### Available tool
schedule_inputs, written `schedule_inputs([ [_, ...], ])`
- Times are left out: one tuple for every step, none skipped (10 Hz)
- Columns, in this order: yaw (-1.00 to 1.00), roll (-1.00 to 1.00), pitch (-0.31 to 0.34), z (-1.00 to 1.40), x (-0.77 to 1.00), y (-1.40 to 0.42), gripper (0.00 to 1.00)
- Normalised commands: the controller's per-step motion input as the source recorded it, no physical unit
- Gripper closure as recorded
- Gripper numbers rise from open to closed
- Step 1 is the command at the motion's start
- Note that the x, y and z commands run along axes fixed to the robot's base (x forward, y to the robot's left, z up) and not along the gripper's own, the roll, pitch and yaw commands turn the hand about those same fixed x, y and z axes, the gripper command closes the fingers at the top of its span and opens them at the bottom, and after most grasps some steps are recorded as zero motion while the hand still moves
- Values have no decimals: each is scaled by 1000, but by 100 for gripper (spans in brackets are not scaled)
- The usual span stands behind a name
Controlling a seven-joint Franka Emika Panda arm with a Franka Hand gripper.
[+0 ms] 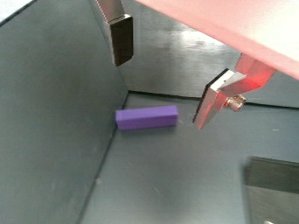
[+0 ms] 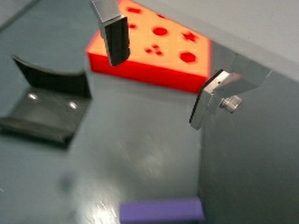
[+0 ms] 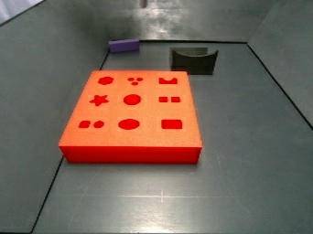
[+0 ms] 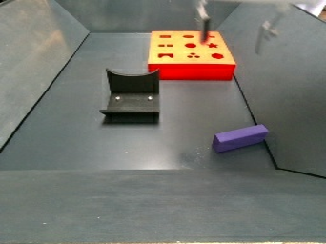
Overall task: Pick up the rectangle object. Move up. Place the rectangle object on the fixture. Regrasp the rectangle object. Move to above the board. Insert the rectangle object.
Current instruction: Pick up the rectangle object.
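Wrist view: pincer (image 1: 163, 77) open, two flat silver fingers with dark pads spread wide, nothing between them; small purple rectangular block (image 1: 146, 117) lies flat on the dark grey floor (image 1: 176, 175) below and between the fingers, not touched.

Wrist view: same open pincer (image 2: 162, 77); large flat red-orange board with shape cutouts (image 2: 152, 54) beyond the fingers; dark L-shaped fixture on its base plate (image 2: 49, 103) to one side; purple block (image 2: 162, 211) at the frame edge, partly cut off.

Side view: board (image 3: 132, 114) in the middle of the floor; fixture (image 3: 193, 58) behind it; purple block (image 3: 124, 44) near the far wall, well apart from both; pincer not visible here.

Side view: pincer (image 4: 235, 27) high, over the floor, blurred; purple block (image 4: 241, 137) alone on the floor, near the side wall.

Judgement: first step in hand, pick-up not yet made; next move calls for lowering the open fingers astride the block's narrow width, then closing.
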Motion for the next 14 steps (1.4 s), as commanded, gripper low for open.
schedule_inputs([
  [-374,34,79,-574,-417,537,0],
  [-420,40,67,-577,-374,509,0],
  [-657,6,44,-563,-269,334,0],
  [-1000,14,0,-451,-129,0,0],
  [-1000,11,0,-446,-29,0,0],
  [-1000,0,0,-434,0,0,0],
  [-1000,0,0,-491,0,0,0],
  [-983,0,0,-483,0,29,0],
  [-860,0,0,-463,143,160,0],
  [-683,0,0,-409,406,297,0],
  [-591,-3,0,-409,463,366,0],
  [-531,-40,0,-377,494,397,0],
  [-529,-49,0,-351,543,371,0],
  [-511,-94,0,-297,457,380,0],
])
